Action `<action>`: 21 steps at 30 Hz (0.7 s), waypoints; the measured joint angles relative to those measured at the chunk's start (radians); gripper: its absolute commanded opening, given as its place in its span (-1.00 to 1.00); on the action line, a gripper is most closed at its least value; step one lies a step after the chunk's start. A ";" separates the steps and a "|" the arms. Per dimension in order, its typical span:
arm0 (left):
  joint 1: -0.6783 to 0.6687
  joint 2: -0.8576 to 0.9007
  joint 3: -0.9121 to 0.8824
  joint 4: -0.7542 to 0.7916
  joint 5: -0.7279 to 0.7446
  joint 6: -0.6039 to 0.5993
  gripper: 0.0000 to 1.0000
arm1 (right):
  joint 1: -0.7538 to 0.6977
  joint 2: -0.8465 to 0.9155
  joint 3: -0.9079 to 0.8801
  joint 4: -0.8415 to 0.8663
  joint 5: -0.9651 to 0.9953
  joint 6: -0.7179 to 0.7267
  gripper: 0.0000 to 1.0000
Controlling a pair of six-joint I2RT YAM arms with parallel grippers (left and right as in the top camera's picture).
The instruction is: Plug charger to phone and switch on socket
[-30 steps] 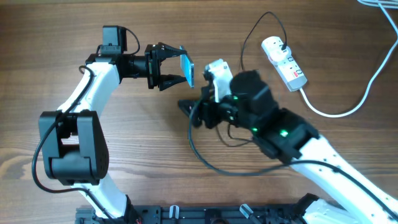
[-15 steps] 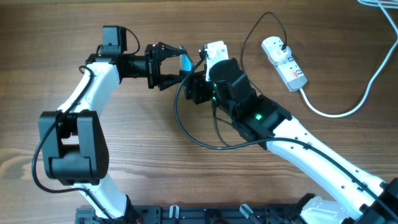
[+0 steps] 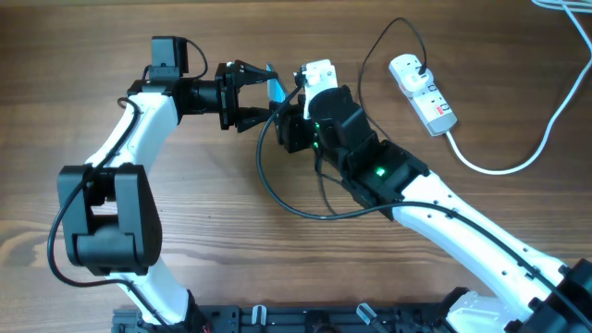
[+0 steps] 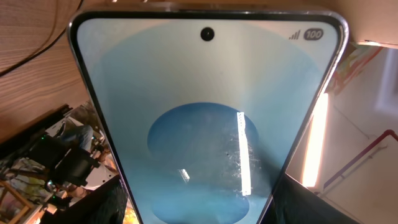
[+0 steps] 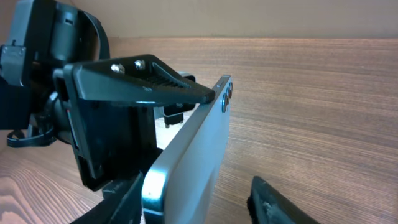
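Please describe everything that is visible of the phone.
The phone is a thin slab with rounded corners, a silvery frame and a lit blue screen with a punch-hole camera and a battery mark. Its pale back carries small lenses near one end. It hangs above the wooden table, on edge, clamped by the left gripper; the right gripper straddles its other end.

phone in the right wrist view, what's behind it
The left gripper gripping the phone, one finger on its upper edge, wooden table beyond. Its screen and the second finger are covered by the phone itself.
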 measured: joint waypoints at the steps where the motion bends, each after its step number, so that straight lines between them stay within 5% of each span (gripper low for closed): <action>1: 0.000 0.000 0.000 0.000 0.000 0.000 0.36 | 0.000 0.006 0.000 0.000 0.000 0.000 0.08; 6: 0.000 0.000 0.000 0.000 0.000 0.000 0.36 | 0.000 0.019 0.000 0.000 0.000 -0.003 0.01; 15: 0.000 0.000 0.000 0.000 0.000 0.000 0.36 | 0.000 0.027 0.001 0.011 0.000 -0.020 -0.87; 21: 0.003 0.000 0.000 -0.001 0.004 0.000 0.42 | -0.006 0.028 0.002 0.008 0.004 -0.002 -0.91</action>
